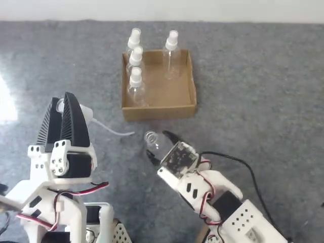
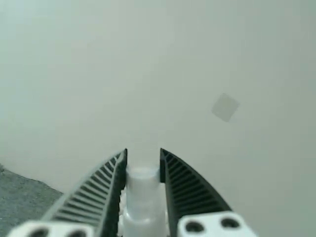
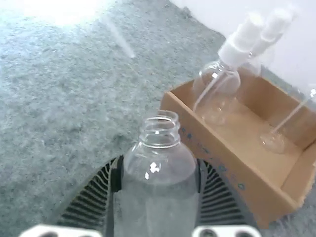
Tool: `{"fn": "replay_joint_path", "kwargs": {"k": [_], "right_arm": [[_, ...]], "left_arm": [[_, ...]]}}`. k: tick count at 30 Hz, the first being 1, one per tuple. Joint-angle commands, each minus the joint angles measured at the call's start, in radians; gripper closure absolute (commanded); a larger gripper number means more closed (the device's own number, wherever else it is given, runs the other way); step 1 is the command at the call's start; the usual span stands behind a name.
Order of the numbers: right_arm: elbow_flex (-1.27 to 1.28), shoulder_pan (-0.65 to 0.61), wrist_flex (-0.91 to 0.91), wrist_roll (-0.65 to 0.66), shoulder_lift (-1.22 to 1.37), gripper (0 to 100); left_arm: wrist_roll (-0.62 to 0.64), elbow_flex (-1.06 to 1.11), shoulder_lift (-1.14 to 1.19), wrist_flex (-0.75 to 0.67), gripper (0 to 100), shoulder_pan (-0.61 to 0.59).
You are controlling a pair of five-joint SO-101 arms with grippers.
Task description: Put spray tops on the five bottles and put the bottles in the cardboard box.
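nearest the arms' bases, the right gripper (image 1: 158, 145) is clamping an uncapped clear bottle (image 3: 157, 183) by its body, one jaw pressing on each side and the open neck rising upright above the jaws. this bottle is being held up above the grey carpet-like table cover (image 1: 253, 91), just in front of the cardboard box (image 1: 158, 111) and not touching it.

off to the side, the left gripper (image 1: 62, 104) is being held up above the cover, its ribbed black jaws nearly closed and pinching a white spray top (image 2: 143, 192) between them. the top's thin dip tube (image 1: 114, 130) is trailing out from it towards the open bottle, its tip ending a little short of the neck. in the left wrist view the gripper is pointing at a pale wall (image 2: 158, 74).

farther back, the box is sitting open, and four bottles are standing upright inside, each wearing a white spray top: three in a row along one side (image 1: 135, 83) (image 1: 135, 59) (image 1: 134, 39), and one (image 1: 172, 50) near the far corner on the other side.
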Motion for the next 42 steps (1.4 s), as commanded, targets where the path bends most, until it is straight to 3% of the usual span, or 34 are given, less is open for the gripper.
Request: {"fn": "replay_joint_path", "kwargs": {"k": [1, 42], "right_arm": [[0.015, -0.028, -0.097, 0.055, -0.021, 94.1], [0.028, -0.076, -0.127, 0.054, -0.021, 94.1]], "left_arm": [[0.011, -0.015, -0.017, -0.006, 99, 0.003], [-0.043, 0.137, -0.015, -0.005, 99, 0.149]]}}
